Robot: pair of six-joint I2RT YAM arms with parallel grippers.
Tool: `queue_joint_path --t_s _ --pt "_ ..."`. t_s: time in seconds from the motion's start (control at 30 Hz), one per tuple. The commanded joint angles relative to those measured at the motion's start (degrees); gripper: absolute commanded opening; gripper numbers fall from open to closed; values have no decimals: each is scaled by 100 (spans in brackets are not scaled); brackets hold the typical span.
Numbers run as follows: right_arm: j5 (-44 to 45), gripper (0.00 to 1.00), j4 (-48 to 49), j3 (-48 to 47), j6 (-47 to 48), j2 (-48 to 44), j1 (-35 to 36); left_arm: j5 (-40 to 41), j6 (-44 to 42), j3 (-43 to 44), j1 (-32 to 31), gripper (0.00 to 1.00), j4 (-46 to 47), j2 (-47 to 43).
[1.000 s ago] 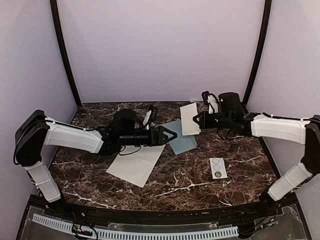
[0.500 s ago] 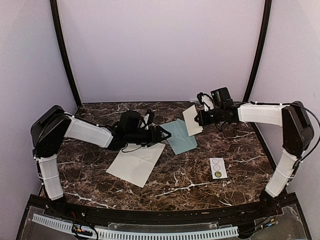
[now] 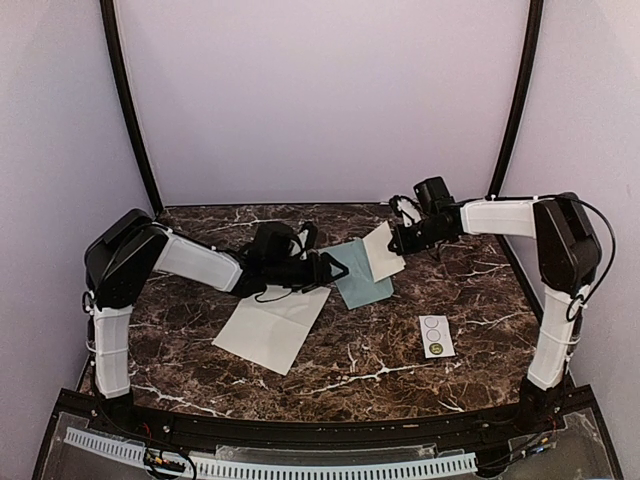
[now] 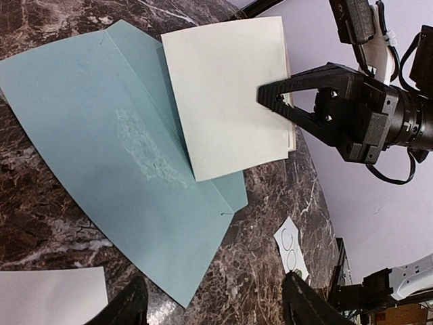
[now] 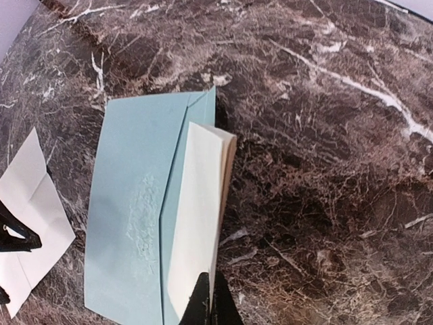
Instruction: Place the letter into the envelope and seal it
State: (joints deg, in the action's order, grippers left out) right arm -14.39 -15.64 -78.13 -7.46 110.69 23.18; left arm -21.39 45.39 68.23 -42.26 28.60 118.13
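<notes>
The pale blue-green envelope (image 3: 358,280) (image 4: 101,135) (image 5: 128,203) lies flat on the marble with its flap open. My right gripper (image 3: 397,240) (image 5: 210,308) (image 4: 277,101) is shut on the right edge of the letter (image 3: 381,250) (image 4: 223,101) (image 5: 196,230), a folded cream sheet. The letter slants down, and its free edge rests on the envelope beside the flap crease. My left gripper (image 3: 337,268) (image 4: 216,311) is open and holds nothing. Its fingers hover over the envelope's left edge, a little above the table.
A large white creased sheet (image 3: 272,325) (image 4: 51,294) (image 5: 27,203) lies under the left arm, beside the envelope. A small white strip with three circles (image 3: 435,336) (image 4: 289,247) lies front right. Purple walls and black posts close in the table.
The right gripper has carried the letter down and a little left onto the envelope. The left gripper has eased toward the envelope and its jaws have narrowed slightly.
</notes>
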Motion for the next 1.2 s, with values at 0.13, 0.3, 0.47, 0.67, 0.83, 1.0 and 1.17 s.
queue_joint_path --t_s 0.13,0.3,0.47,0.67,0.83,1.0,1.17 --pt "-248 0 -434 -203 42 306 -77 52 -220 338 68 64 -62 422" --pt "-468 0 -374 -134 -23 349 -79 25 -213 402 82 63 -47 623" --pt "-596 0 -432 -187 -104 517 -81 -46 -193 490 78 62 -44 797" --pt "-707 0 -498 -272 -200 699 -77 -59 -178 573 78 57 -14 919" --pt "-728 0 -529 -321 -304 800 -67 -101 -158 627 78 54 -10 1030" --pt "-995 0 -439 -313 -370 855 -15 -143 -130 630 78 53 19 1092" --pt "-1199 0 -415 -396 -322 953 187 -155 -126 623 78 53 10 1109"
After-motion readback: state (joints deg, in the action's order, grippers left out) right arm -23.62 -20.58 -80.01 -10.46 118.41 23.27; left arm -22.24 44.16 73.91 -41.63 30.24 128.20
